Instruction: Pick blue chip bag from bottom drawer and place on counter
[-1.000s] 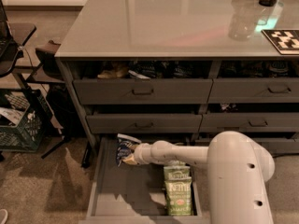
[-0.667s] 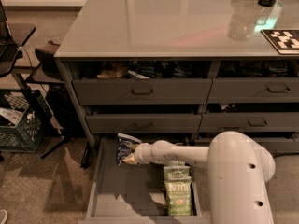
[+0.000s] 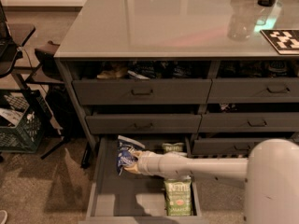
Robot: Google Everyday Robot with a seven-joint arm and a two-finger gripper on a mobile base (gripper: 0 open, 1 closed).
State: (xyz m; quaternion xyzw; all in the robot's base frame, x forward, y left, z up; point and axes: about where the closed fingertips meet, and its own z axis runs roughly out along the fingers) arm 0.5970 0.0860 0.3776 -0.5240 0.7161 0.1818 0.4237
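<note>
The blue chip bag is held in my gripper at the back left of the open bottom drawer, dark navy with white script. My gripper is down in the drawer at the end of the white arm, which reaches in from the right. The gripper's tip is closed on the bag's lower right side. The counter is the wide glossy grey top above the drawers.
Two green chip bags lie in the drawer, one at the front and one behind the arm. The upper drawers stand slightly open with snacks inside. A clear bottle and a marker tag sit on the counter. A dark green crate stands left.
</note>
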